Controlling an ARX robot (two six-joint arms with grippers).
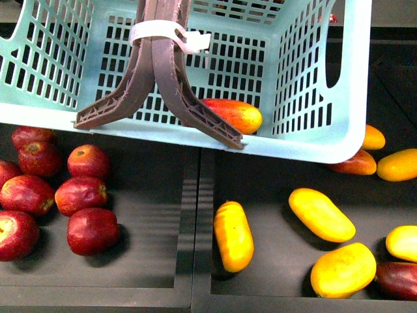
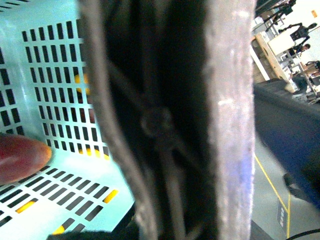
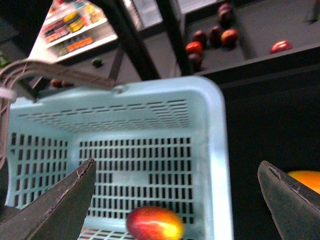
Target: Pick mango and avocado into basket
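The pale turquoise basket (image 1: 195, 72) hangs above the fruit bins, tilted, held by its grey-brown handles (image 1: 159, 72) bound with a white zip tie (image 1: 171, 34). The red-and-orange mango (image 1: 232, 115) lies inside on the basket floor; it also shows in the right wrist view (image 3: 154, 224) and as a red end in the left wrist view (image 2: 20, 157). My left gripper is shut on the handle (image 2: 165, 120), which fills its view; the gripper itself is hidden. My right gripper (image 3: 177, 200) is open and empty above the basket's corner (image 3: 210, 150). No avocado is in view.
Red apples (image 1: 81, 194) fill the left bin below. All-yellow mangoes (image 1: 233, 235) (image 1: 321, 214) (image 1: 343, 269) and a red one (image 1: 355, 163) lie in the right bin. A dark divider (image 1: 199, 222) runs between the bins. More fruit sits in far bins (image 3: 215, 37).
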